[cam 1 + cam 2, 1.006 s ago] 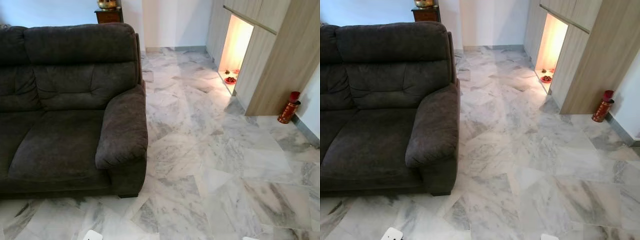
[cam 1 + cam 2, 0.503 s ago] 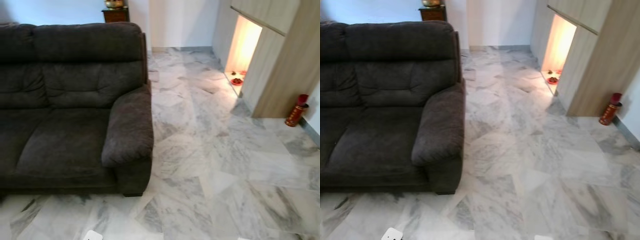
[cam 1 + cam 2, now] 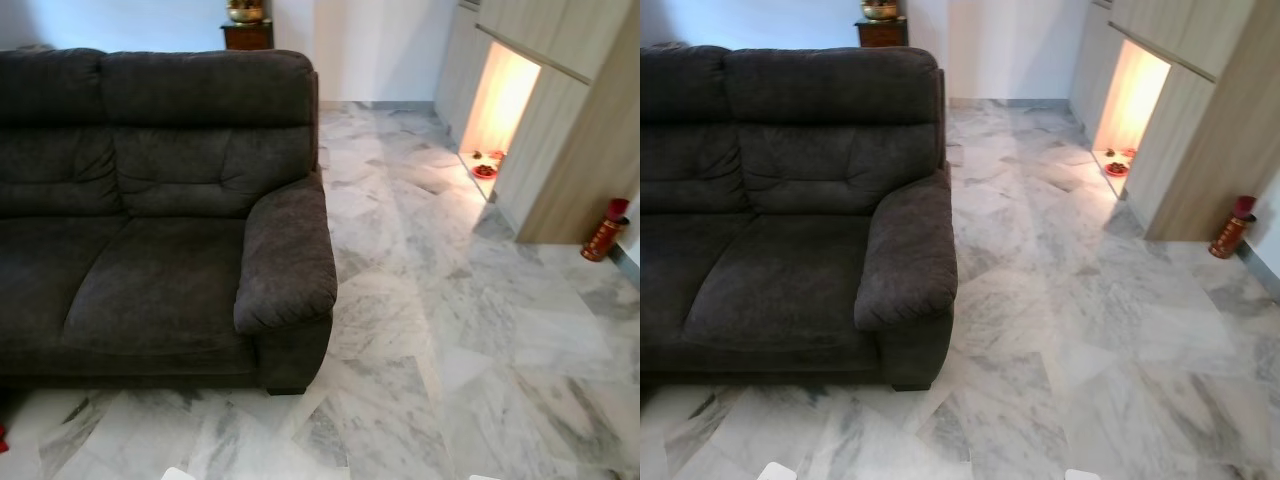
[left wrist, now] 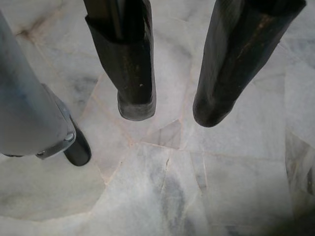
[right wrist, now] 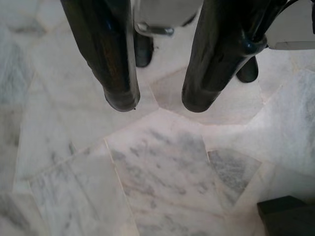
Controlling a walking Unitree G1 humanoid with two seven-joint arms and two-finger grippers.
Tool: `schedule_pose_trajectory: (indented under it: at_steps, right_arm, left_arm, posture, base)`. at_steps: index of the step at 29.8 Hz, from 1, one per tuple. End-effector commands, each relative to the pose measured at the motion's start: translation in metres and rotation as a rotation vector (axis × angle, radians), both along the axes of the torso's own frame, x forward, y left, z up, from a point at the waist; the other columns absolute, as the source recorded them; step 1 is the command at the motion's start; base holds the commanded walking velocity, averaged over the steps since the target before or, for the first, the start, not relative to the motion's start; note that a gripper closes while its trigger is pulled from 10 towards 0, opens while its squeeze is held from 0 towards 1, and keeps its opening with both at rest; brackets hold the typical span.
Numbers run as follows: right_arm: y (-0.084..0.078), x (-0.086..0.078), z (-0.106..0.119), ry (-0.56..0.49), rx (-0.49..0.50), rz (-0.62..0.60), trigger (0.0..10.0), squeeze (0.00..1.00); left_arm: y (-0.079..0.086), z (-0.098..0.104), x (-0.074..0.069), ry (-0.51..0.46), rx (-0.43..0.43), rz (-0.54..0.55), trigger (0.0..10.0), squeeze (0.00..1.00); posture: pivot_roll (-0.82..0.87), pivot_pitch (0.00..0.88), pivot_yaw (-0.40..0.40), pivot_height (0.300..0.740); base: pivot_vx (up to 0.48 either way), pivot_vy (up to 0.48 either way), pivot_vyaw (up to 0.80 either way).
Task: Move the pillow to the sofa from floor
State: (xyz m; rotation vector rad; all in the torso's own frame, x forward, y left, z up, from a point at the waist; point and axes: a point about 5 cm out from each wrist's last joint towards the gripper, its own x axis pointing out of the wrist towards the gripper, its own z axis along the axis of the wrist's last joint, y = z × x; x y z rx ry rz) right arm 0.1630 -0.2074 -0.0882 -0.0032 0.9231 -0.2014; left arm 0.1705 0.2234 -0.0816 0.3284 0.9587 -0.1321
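- Camera panned left vs 1 s ago: more of sofa [image 3: 170,230] in frame, cabinet [image 3: 590,110] slid toward right edge. Room things not moved.
- Pillow not clearly visible; small red patch at floor's [image 3: 450,330] left edge [image 3: 3,437], too little to ID.
- Left gripper [image 4: 170,110] moved over marble, fingers apart, nothing held.
- Right gripper [image 5: 160,105] same: apart, empty.
- Likely search phase, pickup not begun.
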Motion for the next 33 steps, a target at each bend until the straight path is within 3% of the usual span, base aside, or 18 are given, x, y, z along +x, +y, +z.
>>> schedule_pose_trajectory:
  at_steps: [1, 29, 33]
  right_arm:
    - [-0.0018, -0.0039, -0.0015, 0.013, 0.005, -0.018, 10.0, 0.00]
    - [0.0016, -0.0047, -0.0024, 0.015, 0.008, -0.008, 10.0, 0.00]
    - [0.0006, -0.0040, -0.0017, 0.007, -0.003, 0.002, 10.0, 0.00]
  left_arm:
    - [0.0004, -0.0027, -0.0054, 0.024, -0.003, 0.018, 10.0, 0.00]
    - [0.0029, -0.0021, -0.0055, 0.024, -0.001, 0.016, 10.0, 0.00]
    - [0.0028, -0.0021, -0.0053, 0.024, -0.001, 0.015, 10.0, 0.00]
  posture:
    - [-0.03, 0.022, 0.059, 0.740]
    - [-0.03, 0.025, 0.068, 0.740]
    - [-0.03, 0.026, 0.069, 0.740]
  base:
    - [0.000, 0.345, 0.00]
    - [0.000, 0.344, 0.00]
    - [0.000, 0.344, 0.67]
